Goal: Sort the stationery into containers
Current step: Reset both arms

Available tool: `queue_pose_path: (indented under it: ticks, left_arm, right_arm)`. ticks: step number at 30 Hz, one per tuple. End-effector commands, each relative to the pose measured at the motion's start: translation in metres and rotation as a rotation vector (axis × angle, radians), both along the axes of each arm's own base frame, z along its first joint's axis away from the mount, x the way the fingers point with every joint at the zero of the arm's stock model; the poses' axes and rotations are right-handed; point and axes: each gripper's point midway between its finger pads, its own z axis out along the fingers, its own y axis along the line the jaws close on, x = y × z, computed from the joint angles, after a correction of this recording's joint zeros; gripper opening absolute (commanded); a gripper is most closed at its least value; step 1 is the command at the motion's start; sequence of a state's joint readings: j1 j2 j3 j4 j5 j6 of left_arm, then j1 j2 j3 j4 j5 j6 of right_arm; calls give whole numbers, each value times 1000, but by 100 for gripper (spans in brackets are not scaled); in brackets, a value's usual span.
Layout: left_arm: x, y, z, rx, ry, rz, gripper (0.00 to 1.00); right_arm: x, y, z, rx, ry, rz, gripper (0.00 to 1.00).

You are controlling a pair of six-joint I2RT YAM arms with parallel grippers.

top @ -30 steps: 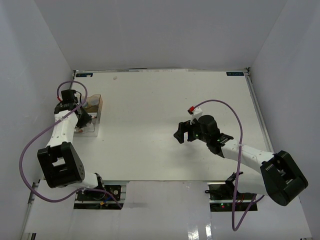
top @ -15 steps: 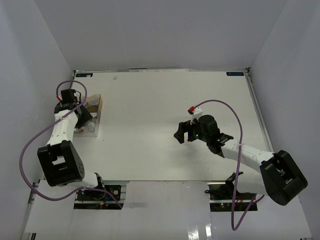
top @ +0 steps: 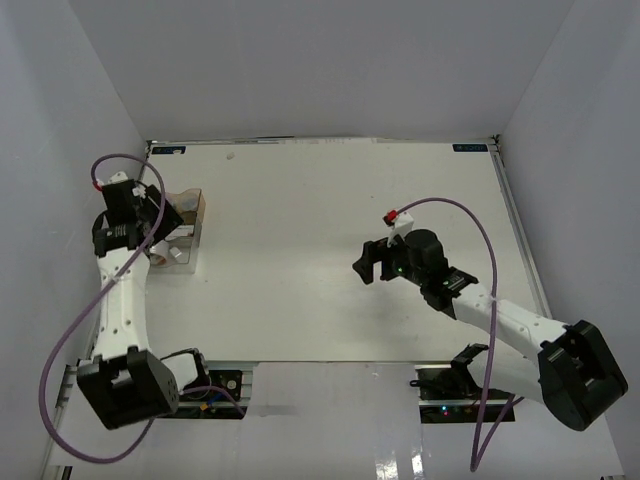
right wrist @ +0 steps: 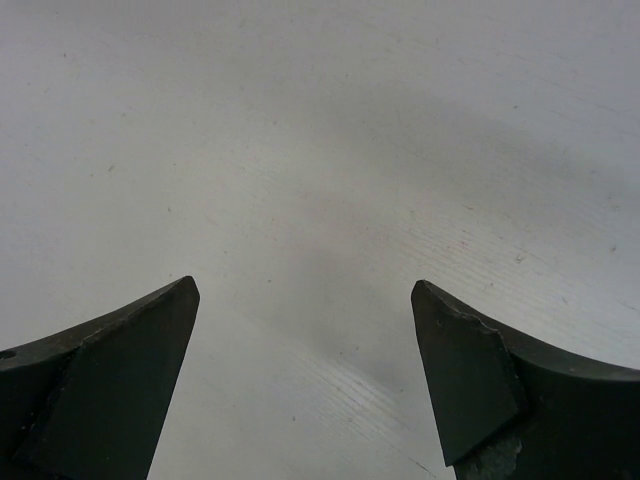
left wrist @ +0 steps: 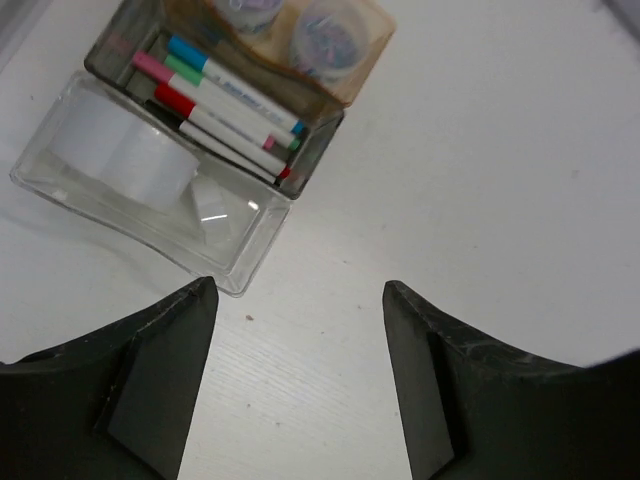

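The container [left wrist: 352, 84] is a translucent box with an amber end, at the table's left [top: 197, 213]. In the left wrist view its amber end holds two clear jars [left wrist: 330, 28]. The middle section holds several markers [left wrist: 225, 105] with blue, pink, green and red caps. The clear end holds a large white tape roll [left wrist: 125, 148] and a small white block [left wrist: 213, 200]. My left gripper [left wrist: 298, 290] hangs open and empty above bare table, just short of the box's clear end [top: 160, 222]. Over the table's middle right, my right gripper [right wrist: 304, 288] is open and empty [top: 368, 264].
White walls enclose the table [top: 300, 200] on three sides. The left wall stands close behind the box. Purple cables [top: 470, 225] loop off both arms.
My left gripper has opened and drawn up from the box, and the left arm has swung towards the left wall. The right arm has shifted slightly.
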State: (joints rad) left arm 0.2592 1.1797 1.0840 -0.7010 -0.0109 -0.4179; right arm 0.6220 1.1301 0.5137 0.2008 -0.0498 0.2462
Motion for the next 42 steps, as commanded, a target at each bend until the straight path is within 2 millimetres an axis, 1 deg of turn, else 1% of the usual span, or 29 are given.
queue_pose_path:
  ticks: [1, 2, 3, 4, 5, 6, 7, 8, 9, 10, 11, 12, 13, 14, 17, 18, 19, 20, 24, 26, 27, 28, 29, 30, 31, 32, 34, 36, 42]
  left_arm:
    - [-11, -28, 73, 18, -243, -109, 78]
    - [-16, -32, 81, 46, -268, -130, 80]
    - [-25, -38, 97, 74, -319, -148, 81]
    - [-29, -50, 105, 89, -345, -191, 84]
    - [-35, -52, 112, 121, -365, -204, 87]
    - [-46, -64, 126, 132, -419, -243, 88]
    - [-52, -64, 133, 156, -438, -238, 89]
    - [-59, -66, 139, 173, -460, -251, 93]
    - [-66, -70, 144, 176, -478, -265, 93]
    - [-78, -72, 154, 183, -520, -270, 94]
    - [-83, -80, 157, 178, -536, -305, 95]
    - [-90, -82, 156, 181, -532, -317, 98]
    - [-98, -86, 159, 180, -547, -333, 98]
    - [-104, -86, 156, 181, -539, -337, 98]
    - [-119, -87, 151, 176, -540, -341, 98]
    - [-122, -86, 149, 175, -537, -337, 98]
    - [-126, -86, 148, 173, -537, -330, 98]
    - [-131, -85, 146, 172, -541, -324, 98]
    - [-138, -84, 141, 163, -545, -310, 98]
    - [-136, -84, 137, 154, -542, -306, 98]
    - [-136, -85, 133, 148, -534, -311, 98]
    - [-136, -86, 132, 143, -531, -314, 98]
    - [-135, -89, 131, 132, -531, -322, 98]
    - [-135, -90, 131, 128, -529, -327, 98]
    - [-134, -93, 131, 116, -529, -340, 98]
    - [-133, -95, 131, 111, -533, -350, 98]
    - [-133, -100, 133, 95, -554, -364, 98]
    - [-134, -103, 133, 76, -570, -376, 98]
    - [-133, -102, 125, 79, -557, -372, 98]
  right_arm:
    - [13, -15, 50, -14, -127, -72, 94]
    - [16, -18, 66, -10, -155, -89, 94]
    - [15, -28, 69, -37, -154, -120, 94]
    - [14, -32, 89, -18, -199, -136, 95]
    - [12, -36, 105, -14, -218, -149, 95]
    - [8, -46, 117, -16, -242, -176, 98]
    - [7, -51, 127, -18, -263, -191, 98]
    - [6, -57, 143, -6, -294, -211, 96]
    - [5, -65, 152, -11, -314, -242, 94]
    - [-1, -74, 162, -9, -335, -259, 90]
    - [-3, -80, 173, -13, -364, -272, 90]
    - [-5, -87, 179, -22, -382, -296, 90]
    - [-11, -95, 190, -14, -409, -312, 90]
    - [-15, -104, 194, -38, -419, -332, 90]
    - [-29, -125, 202, -58, -454, -372, 90]
    - [-32, -130, 202, -64, -461, -379, 90]
    - [-40, -138, 208, -47, -490, -390, 90]
    - [-44, -142, 208, -48, -501, -396, 90]
    - [-67, -159, 216, 8, -589, -404, 90]
    - [-70, -164, 211, -11, -612, -404, 90]
    - [-75, -169, 215, 7, -640, -417, 90]
    - [-76, -171, 214, -1, -652, -419, 90]
    - [-76, -171, 208, -8, -654, -415, 90]
    - [-79, -175, 211, 9, -682, -428, 90]
    - [-77, -176, 204, -3, -684, -434, 90]
    - [-78, -181, 204, 0, -692, -463, 90]
    - [-76, -182, 196, -18, -695, -465, 90]
    - [-77, -183, 197, -7, -713, -469, 90]
    - [-77, -183, 194, 10, -725, -476, 90]
